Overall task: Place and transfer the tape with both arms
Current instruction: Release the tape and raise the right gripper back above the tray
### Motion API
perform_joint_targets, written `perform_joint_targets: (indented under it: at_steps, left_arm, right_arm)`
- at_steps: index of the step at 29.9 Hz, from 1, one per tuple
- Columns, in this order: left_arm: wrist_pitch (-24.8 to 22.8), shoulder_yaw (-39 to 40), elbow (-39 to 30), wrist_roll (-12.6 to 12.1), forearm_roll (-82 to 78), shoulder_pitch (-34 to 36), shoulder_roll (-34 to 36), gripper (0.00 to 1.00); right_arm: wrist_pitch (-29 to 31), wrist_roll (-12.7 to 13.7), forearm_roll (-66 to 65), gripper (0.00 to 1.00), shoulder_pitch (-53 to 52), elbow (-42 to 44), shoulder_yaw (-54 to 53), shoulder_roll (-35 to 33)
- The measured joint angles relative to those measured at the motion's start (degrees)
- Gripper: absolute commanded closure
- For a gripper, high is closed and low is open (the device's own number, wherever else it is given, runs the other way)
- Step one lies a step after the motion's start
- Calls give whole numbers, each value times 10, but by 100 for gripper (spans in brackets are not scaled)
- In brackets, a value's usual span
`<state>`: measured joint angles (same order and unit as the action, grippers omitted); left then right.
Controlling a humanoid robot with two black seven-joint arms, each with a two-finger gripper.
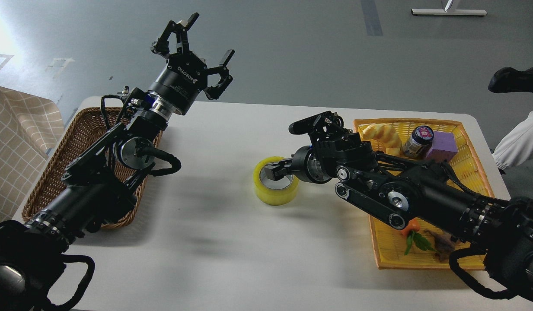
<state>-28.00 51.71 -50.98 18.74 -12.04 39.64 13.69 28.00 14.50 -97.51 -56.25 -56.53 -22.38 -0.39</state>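
Observation:
The tape (276, 190), a translucent yellow roll with a grey-white core, lies flat on the white table (231, 242) near the middle. My right gripper (281, 149) comes in from the right and is open. Its fingertips (271, 172) reach into the roll's core hole, and its wrist camera's mount stands above and behind the roll. My left gripper (193, 43) is open and empty, held high over the table's far left edge, far from the tape.
A brown wicker basket (54, 172) sits at the left under my left arm. A yellow tray (422, 255) at the right holds a croissant (383, 136), a jar (418, 140), a purple block (441, 147) and small items. A person's sleeve (517, 142) shows at the right edge.

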Motion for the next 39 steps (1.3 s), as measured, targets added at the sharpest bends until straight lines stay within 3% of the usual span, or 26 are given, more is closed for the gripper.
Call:
perform_joint_targets:
  at_steps: [4, 13, 19, 27, 39]
  left_arm:
    - [0, -1, 0, 0, 0, 1, 0, 2]
    - [0, -2, 0, 0, 0, 2, 1, 2]
    - [0, -3, 0, -1, -1, 3, 4, 2]
    - [0, -2, 1, -1, -1, 8, 7, 2]
    - [0, 2, 2, -1, -1, 8, 15, 2]
  right_arm:
    - [0, 2, 0, 0, 0, -31, -28, -28]
    - [0, 2, 12, 0, 14, -183, -76, -178]
    - [0, -2, 73, 0, 47, -256, -170, -261]
    - [0, -6, 253, 0, 143, -263, -357, -290]
    - [0, -31, 552, 0, 218, -214, -489, -295]
